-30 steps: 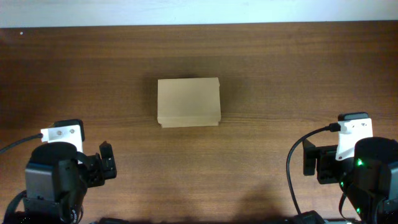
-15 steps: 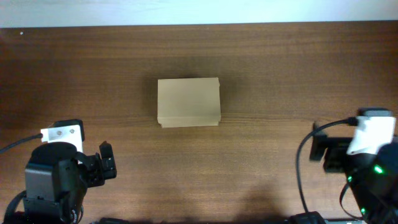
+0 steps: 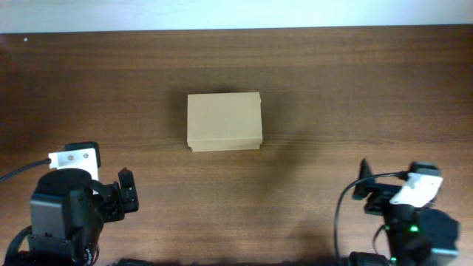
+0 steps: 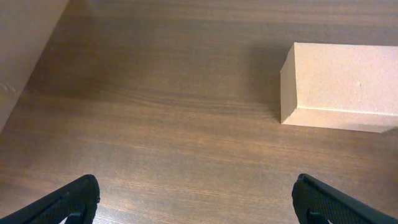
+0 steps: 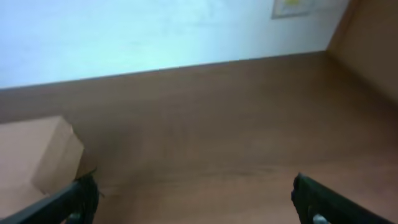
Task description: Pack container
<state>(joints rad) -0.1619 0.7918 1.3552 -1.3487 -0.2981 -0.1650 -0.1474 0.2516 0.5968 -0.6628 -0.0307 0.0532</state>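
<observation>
the container [image 3: 224, 121] sits shut, out in front of both grippers, touching neither. the left gripper [image 4: 199, 200] is wide open, the box ahead on its right. the right gripper [image 5: 194, 202] is wide open too, the box ahead on its left.

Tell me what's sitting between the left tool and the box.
Nothing. In the left wrist view, only bare table lies between the left tool and the box; the overhead view shows the same.

The table [image 3: 355, 81] is dark brown wood. One closed cardboard box [image 3: 224, 121] lies flat on it, near the middle.
</observation>
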